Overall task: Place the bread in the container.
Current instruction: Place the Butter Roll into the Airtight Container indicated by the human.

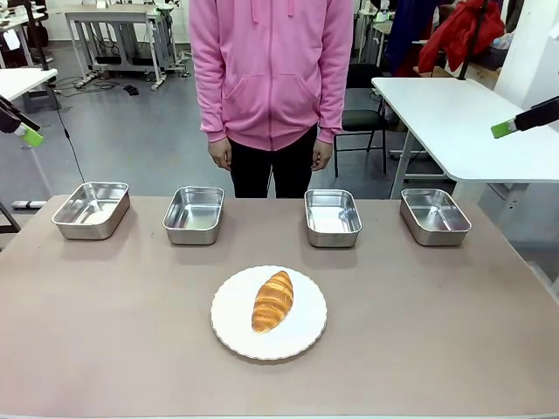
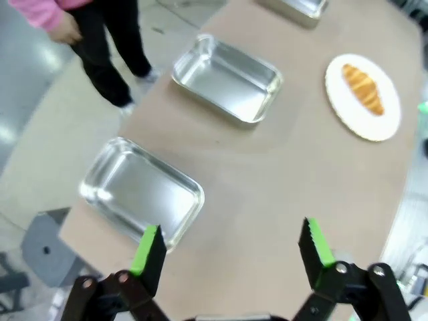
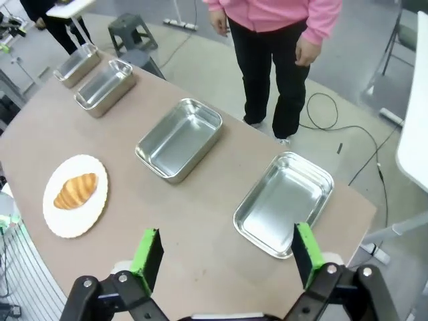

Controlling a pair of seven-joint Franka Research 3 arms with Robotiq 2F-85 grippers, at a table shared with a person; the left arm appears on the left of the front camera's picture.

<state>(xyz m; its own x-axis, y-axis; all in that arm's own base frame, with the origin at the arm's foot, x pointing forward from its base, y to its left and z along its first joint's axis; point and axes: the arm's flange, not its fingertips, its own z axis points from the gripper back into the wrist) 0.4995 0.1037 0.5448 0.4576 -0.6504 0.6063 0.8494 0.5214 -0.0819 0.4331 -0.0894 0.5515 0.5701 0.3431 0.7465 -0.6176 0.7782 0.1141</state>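
Both arms held back and high, grippers spread and empty.

In the front view the left gripper [image 1: 29,134] pokes in at the left edge and the right gripper [image 1: 504,129] at the right edge. Each shows a black tip with a green pad, and they are well above the surface [image 1: 454,332] and well apart from each other. In the left wrist view the left gripper's two fingers [image 2: 148,253] stand wide apart with nothing between them, green pads facing inward, angled down toward the surface. In the right wrist view the right gripper's fingers [image 3: 306,249] are spread just as wide, holding nothing, and likewise tilted downward.
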